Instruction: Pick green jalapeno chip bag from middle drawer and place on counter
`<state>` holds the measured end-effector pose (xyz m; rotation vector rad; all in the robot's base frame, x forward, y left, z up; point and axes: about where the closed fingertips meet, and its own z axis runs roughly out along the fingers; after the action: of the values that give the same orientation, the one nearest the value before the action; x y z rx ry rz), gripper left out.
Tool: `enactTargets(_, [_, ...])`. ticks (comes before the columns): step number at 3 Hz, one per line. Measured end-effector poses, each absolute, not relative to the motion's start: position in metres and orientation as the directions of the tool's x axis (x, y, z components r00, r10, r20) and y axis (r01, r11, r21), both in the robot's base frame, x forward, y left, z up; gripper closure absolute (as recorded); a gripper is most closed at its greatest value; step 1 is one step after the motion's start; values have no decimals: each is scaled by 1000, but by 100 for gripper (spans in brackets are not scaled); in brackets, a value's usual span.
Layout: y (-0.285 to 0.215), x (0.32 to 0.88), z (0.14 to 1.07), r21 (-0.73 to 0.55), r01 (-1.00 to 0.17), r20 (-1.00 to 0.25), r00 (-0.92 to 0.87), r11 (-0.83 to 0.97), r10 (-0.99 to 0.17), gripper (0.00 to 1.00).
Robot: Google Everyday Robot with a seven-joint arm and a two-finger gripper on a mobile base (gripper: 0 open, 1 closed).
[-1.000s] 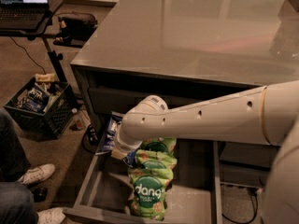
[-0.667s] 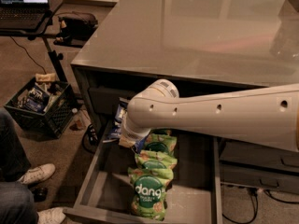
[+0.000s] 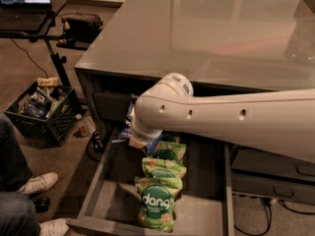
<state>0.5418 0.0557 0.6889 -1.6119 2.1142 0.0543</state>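
My white arm reaches from the right across the front of the cabinet. Its gripper (image 3: 136, 135) is at the far left of the open middle drawer (image 3: 97, 183), mostly hidden behind the wrist. It is shut on the green jalapeno chip bag, a dark crinkly bag with pale blue-white patches that pokes out left of the wrist. The bag hangs above the drawer floor, just below the edge of the grey glossy counter (image 3: 197, 33).
Three bright green "dang" bags (image 3: 156, 203) lie in a row in the drawer. A black crate of items (image 3: 42, 109) stands on the carpet at left, with a laptop stand (image 3: 29, 9) behind it. A person's legs and white shoes (image 3: 38, 183) are at bottom left.
The arm has lifted and moved up toward the counter edge, carrying the dark bag up off the drawer's back-left area.
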Motion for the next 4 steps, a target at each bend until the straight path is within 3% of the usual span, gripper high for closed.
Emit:
enactTargets(3, [-27,566,815,-422,-807,-264,-326,413,-908,100])
enactTargets(4, [-27,566,815,-424,-806,-265,-326,413,-908,100])
